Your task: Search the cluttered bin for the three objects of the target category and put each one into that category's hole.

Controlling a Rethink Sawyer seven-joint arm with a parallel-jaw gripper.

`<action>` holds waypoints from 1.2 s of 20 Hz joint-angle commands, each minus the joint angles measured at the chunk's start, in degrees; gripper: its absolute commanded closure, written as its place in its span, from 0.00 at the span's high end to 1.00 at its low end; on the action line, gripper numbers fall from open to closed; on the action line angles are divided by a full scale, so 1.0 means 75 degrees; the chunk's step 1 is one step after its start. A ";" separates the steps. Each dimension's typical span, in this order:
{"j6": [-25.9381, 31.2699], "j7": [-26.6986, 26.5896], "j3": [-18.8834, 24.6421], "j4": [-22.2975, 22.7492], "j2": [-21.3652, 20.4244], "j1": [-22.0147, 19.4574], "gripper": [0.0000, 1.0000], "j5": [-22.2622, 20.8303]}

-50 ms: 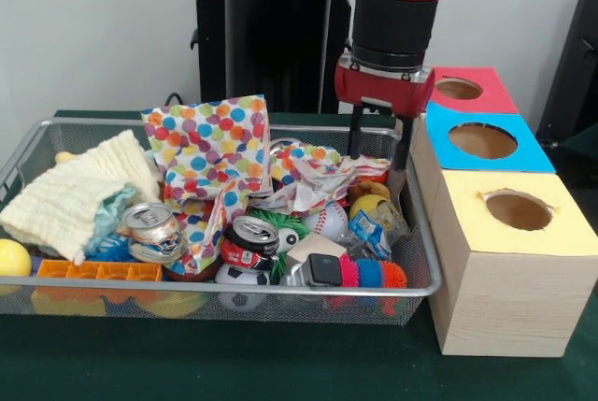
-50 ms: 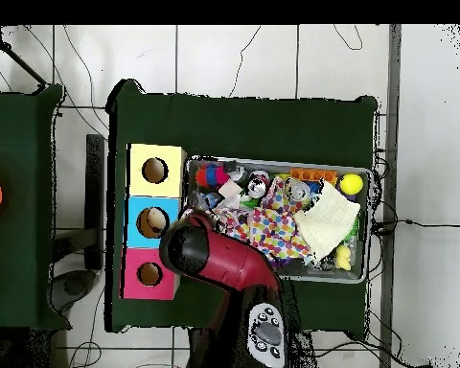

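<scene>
A wire bin (image 1: 280,290) holds a jumble: two crushed cans (image 1: 151,225) (image 1: 248,242), a baseball (image 1: 325,219), a small soccer ball (image 1: 238,279), and a yellow ball (image 1: 11,258) at the left end. My gripper (image 1: 378,160) hangs open over the bin's far right corner, its fingers (image 1: 356,135) just above crumpled paper, holding nothing. To the right stand three boxes with round holes: red (image 1: 493,94), blue (image 1: 534,152) and yellow (image 1: 505,279). From overhead the arm's head (image 2: 189,247) covers the gripper.
Polka-dot paper (image 1: 210,153) and a cream cloth (image 1: 75,195) cover much of the bin's middle and left. An orange block (image 1: 98,271), a spiky coloured toy (image 1: 369,275) and a grey-black gadget (image 1: 318,270) lie along the near rim. The boxes touch the bin's right side.
</scene>
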 commanded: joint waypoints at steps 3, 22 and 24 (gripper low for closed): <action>-0.1082 0.2302 0.0690 -0.0163 0.0820 -0.0139 1.00 0.0711; -0.1159 0.2485 0.0623 -0.0372 0.0960 0.0000 1.00 0.1155; -0.1210 0.2422 0.0686 -0.0355 0.0957 -0.0043 1.00 0.1154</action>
